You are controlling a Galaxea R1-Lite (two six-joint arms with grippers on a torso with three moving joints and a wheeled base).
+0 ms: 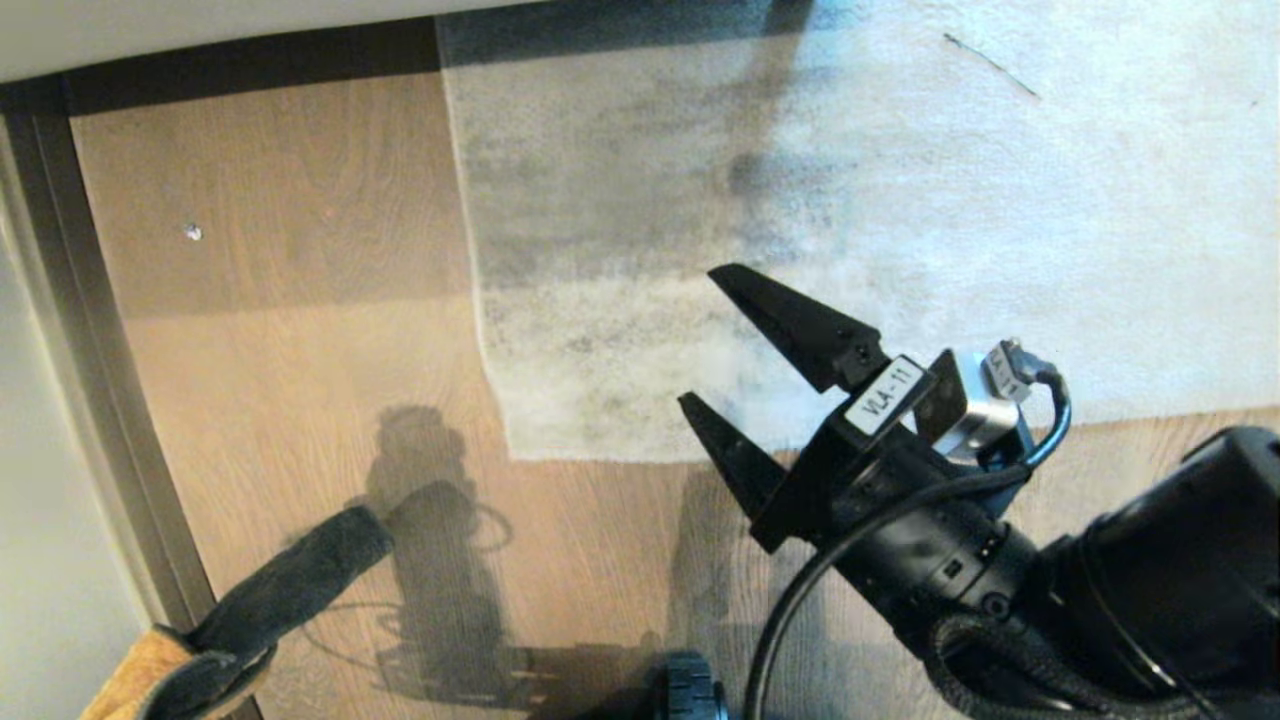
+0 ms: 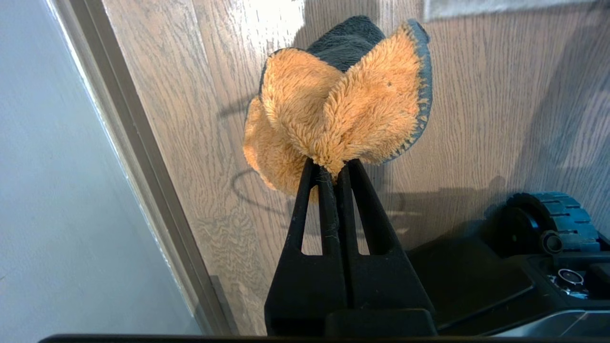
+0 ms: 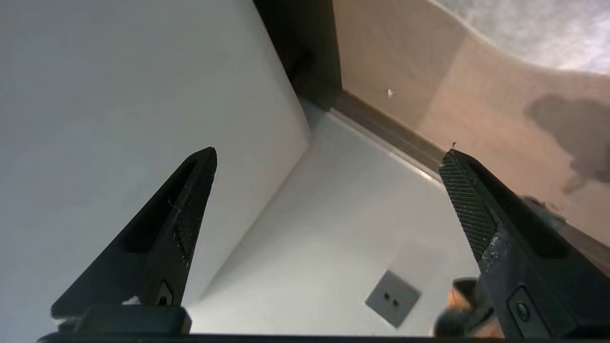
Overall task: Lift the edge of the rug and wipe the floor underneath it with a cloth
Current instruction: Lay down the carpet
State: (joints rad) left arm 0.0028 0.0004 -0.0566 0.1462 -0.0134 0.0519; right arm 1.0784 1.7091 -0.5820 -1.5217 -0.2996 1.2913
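Observation:
The grey mottled rug point(image 1: 800, 200) lies flat on the brown plank floor point(image 1: 300, 350), with its square corner point(image 1: 507, 455) and near rug edge point(image 1: 600, 458) showing. My right gripper point(image 1: 700, 335) hovers open over the rug just inside that corner, holding nothing; in the right wrist view the gripper point(image 3: 329, 152) points toward the wall. My left gripper point(image 2: 333, 164) is shut on the mustard-orange cloth point(image 2: 333, 105), which fans out past its tips above the floor. That cloth point(image 1: 250, 600) hangs at the lower left of the head view, well apart from the rug.
A dark skirting strip point(image 1: 90, 380) and a white wall border the floor on the left and at the back. A wall socket point(image 3: 393, 297) sits low on the wall. A small pale speck point(image 1: 193, 232) lies on the planks. My base wheel point(image 1: 695, 690) is near the bottom.

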